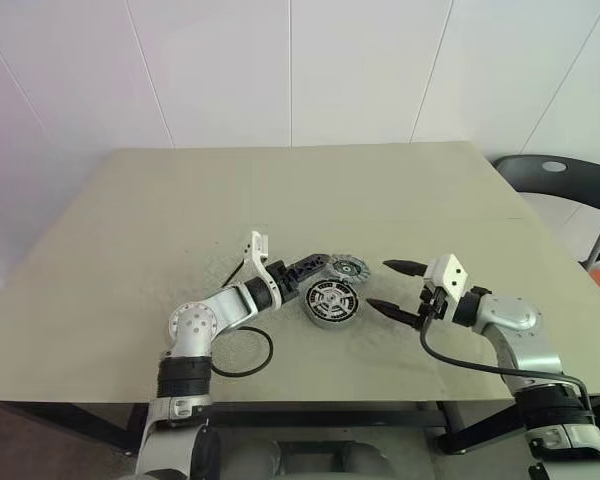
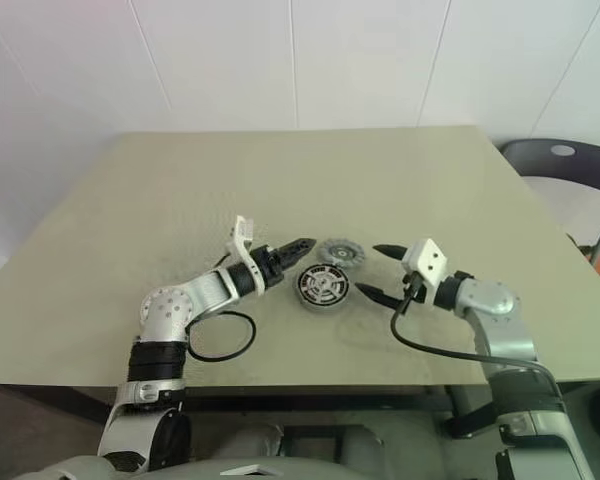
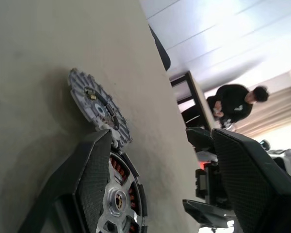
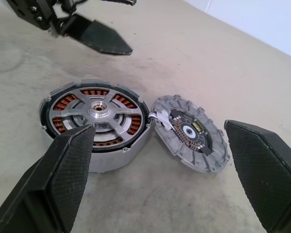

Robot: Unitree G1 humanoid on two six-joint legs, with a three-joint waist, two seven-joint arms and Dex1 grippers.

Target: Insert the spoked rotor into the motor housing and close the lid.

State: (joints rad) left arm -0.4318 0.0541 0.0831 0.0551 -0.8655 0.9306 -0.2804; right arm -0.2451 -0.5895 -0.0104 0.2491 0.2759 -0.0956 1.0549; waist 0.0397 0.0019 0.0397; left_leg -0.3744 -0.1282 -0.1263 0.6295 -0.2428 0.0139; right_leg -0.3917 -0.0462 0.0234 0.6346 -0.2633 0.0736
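Both grippers hang over the beige table [image 1: 130, 220] with nothing held. From the head camera I see the left gripper [image 1: 318, 266] a little left of the frame centre, its fingers parted, pointing toward the motor housing [image 1: 332, 301]. The right gripper [image 1: 390, 285] is right of centre, its jaws spread wide, one finger above and one below, aimed at the housing from the right side.

The housing lies flat at the middle of the frame. In the right wrist view I see copper windings under a silver spoked face with a hub. A grey ribbed disc with a dark centre [image 4: 191, 132] lies just beside it, on the upper right of the housing in the head view, touching or nearly touching.

A black cable loops at lower left, part of the left arm.
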